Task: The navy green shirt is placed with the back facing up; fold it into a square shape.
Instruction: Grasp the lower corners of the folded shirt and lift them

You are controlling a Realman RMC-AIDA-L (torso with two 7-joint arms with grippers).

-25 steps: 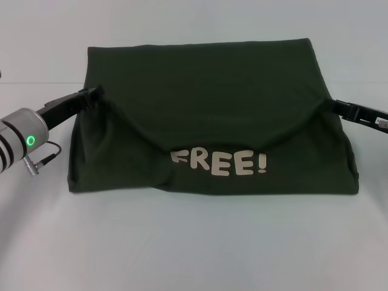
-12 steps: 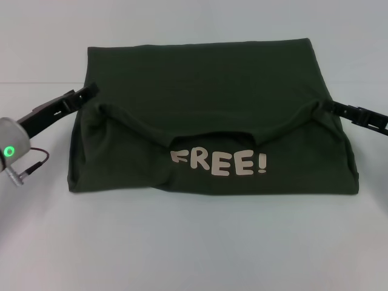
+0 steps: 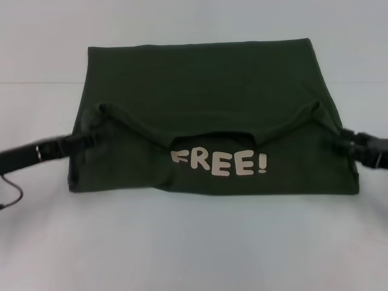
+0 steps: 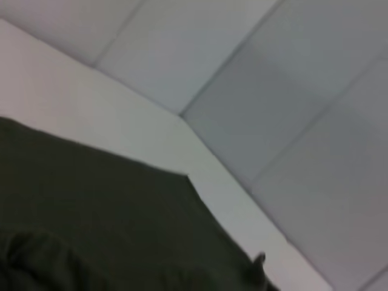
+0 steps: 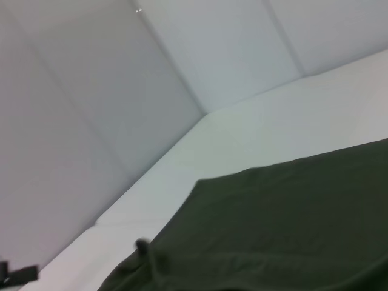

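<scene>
At mid-frame edges, left gripper [image 3: 77, 142] and right gripper [image 3: 350, 140], grip unreadable, beside navy green shirt [image 3: 206, 79]; snagging could unfold it.

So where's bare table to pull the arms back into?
Free: the wide table strip in front of the navy green shirt, and the band behind it. Crowded: both sides, where the left gripper and right gripper sit against the shirt's edges.

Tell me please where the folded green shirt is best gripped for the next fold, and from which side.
Probably the two near corners of the navy green shirt, each from its outer side. The left end effector and right end effector sit at those side edges, and the near edge with the FREE! print lies straight.
</scene>
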